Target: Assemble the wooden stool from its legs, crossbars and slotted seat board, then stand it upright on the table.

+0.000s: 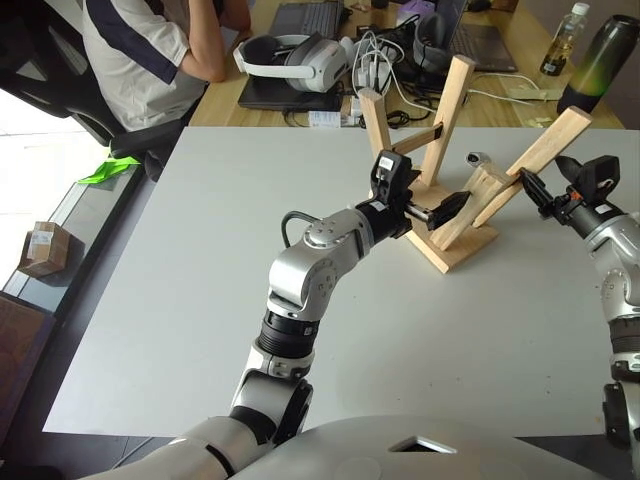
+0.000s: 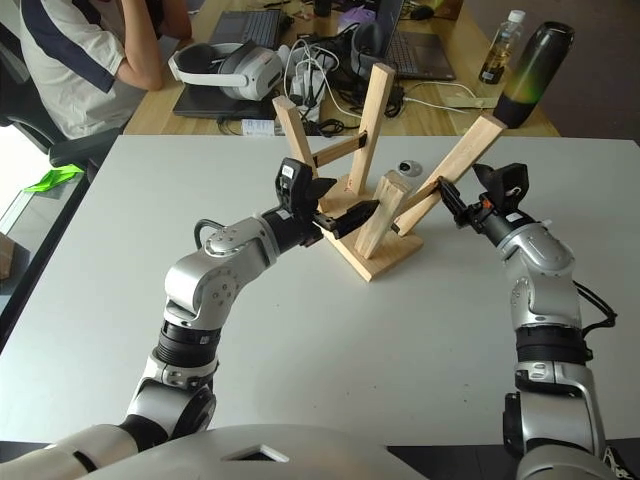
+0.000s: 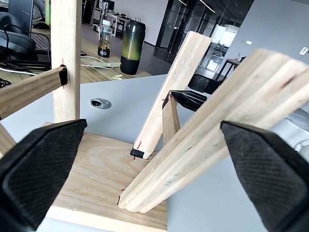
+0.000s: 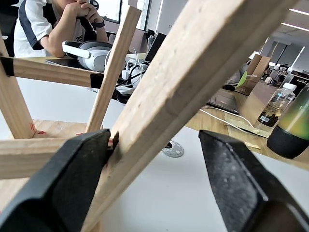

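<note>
The stool lies upside down: its seat board rests flat on the white table and its legs point up and outward. A crossbar joins the two back legs. My left gripper is open, and the near leg slants just beyond its fingertips. My right gripper is open around the right leg near its middle. One of its fingers rests against that leg and a side crossbar; the other stands clear.
A round cable grommet sits in the table just behind the stool. On the wooden desk beyond the far edge are a headset, laptops, cables, a bottle and a dark flask. The table's left and front offer free room.
</note>
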`<act>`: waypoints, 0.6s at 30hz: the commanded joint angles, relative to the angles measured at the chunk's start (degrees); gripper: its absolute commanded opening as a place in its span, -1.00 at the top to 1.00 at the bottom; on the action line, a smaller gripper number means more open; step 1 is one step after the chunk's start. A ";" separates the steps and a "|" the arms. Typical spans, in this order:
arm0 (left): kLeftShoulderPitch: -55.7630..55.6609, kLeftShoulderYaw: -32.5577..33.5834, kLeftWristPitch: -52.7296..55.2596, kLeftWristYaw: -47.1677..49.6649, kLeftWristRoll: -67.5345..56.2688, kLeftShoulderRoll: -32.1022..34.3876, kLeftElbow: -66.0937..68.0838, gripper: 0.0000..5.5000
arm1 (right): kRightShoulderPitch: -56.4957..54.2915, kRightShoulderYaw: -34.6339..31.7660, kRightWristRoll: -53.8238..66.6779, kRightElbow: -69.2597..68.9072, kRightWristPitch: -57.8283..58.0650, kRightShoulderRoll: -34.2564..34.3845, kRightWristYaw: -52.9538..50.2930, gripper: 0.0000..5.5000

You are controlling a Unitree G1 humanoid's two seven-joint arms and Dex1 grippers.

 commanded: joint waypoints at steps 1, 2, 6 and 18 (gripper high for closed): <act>-0.79 -0.50 -1.74 0.34 0.74 0.06 0.97 -0.88 | -6.89 -3.74 4.81 -4.34 8.87 2.34 -1.77 -0.24; -0.83 -0.51 -2.07 0.51 0.85 -0.02 1.30 -0.88 | -9.47 -4.15 5.44 -5.32 10.44 2.58 -1.85 -0.24; -0.76 -0.64 -3.20 0.95 1.19 -0.45 2.11 -0.88 | -18.13 -5.45 6.82 -7.73 13.77 3.36 -1.98 -0.24; -1.08 -1.10 -5.58 1.51 1.57 -0.63 3.25 -0.88 | -68.58 -5.83 -7.05 35.60 2.80 4.24 -11.93 -0.24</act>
